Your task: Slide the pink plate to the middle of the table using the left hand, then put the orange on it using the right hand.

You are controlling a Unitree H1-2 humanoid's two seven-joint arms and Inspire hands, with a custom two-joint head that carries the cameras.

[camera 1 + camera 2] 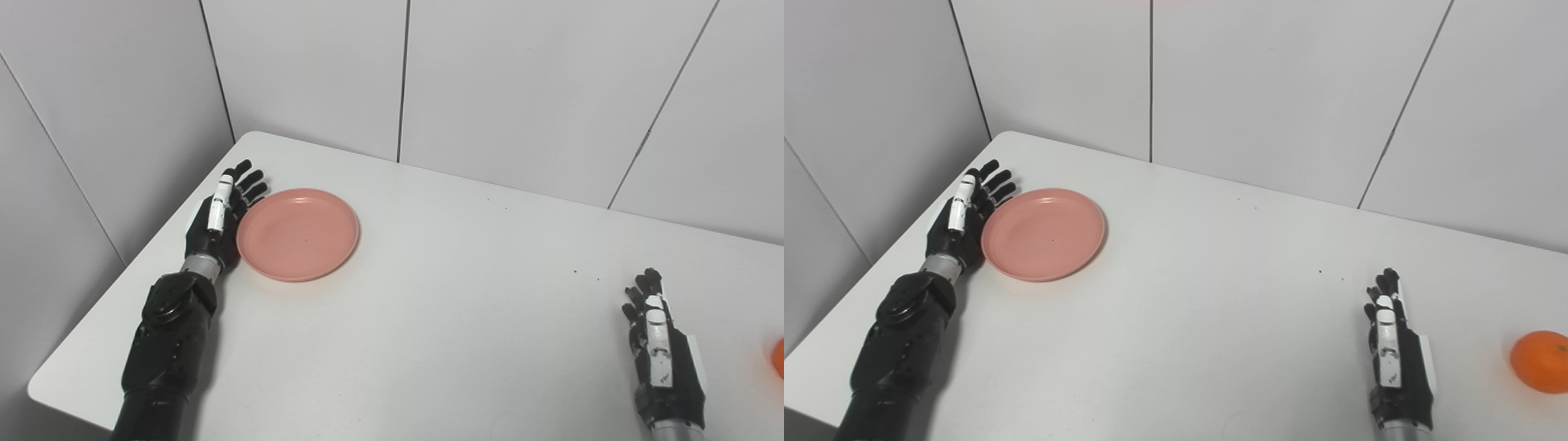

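The pink plate (297, 233) lies flat on the left part of the white table (441, 294). My left hand (223, 211) stands on edge against the plate's left rim, open, fingers stretched toward the back. At the right, the orange (1540, 361) sits on the table near the front right; the left eye view shows only a sliver of the orange (778, 358). My right hand (1390, 352) rests open on the table well left of the orange, holding nothing.
Grey panel walls close the table off at the back and the left. The table's left edge runs just beside my left arm (168, 343). A few small dark specks (576, 272) mark the tabletop.
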